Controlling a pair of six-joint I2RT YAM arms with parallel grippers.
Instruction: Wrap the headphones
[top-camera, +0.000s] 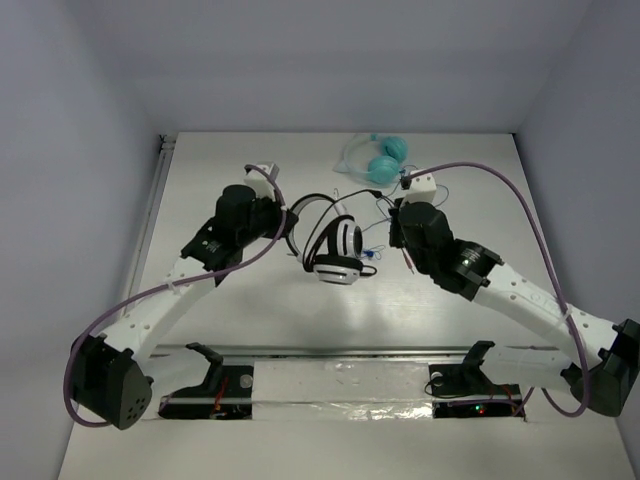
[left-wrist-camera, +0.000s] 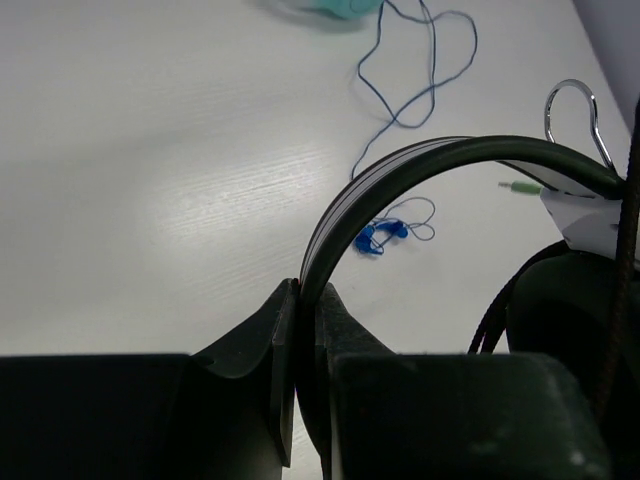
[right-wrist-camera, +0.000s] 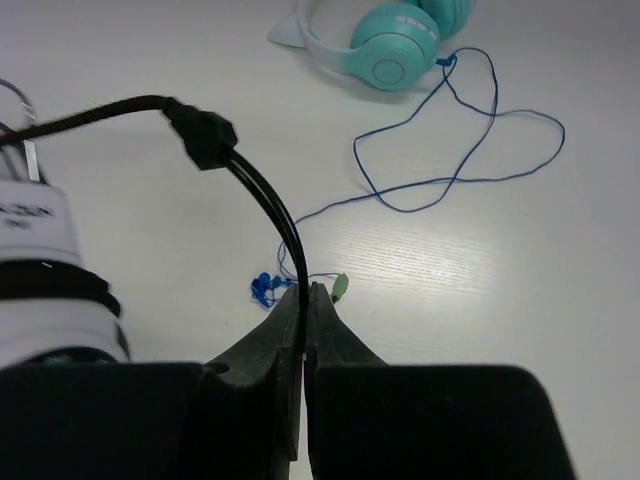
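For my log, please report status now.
Left gripper shut on headband of headphones. Right gripper shut on black cable. Blue cord of teal headphones nearby.

headphones (top-camera: 343, 243) white-black, striped; teal headset (right-wrist-camera: 395, 45), blue cord (right-wrist-camera: 495, 95)

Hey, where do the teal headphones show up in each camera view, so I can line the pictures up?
Top external: teal headphones in the upper middle, just right of centre.
Left wrist: only a blurred teal sliver at the top edge.
Right wrist: at the top, right of centre.
Shared landmark: the small bright blue bundle on the thin cord.
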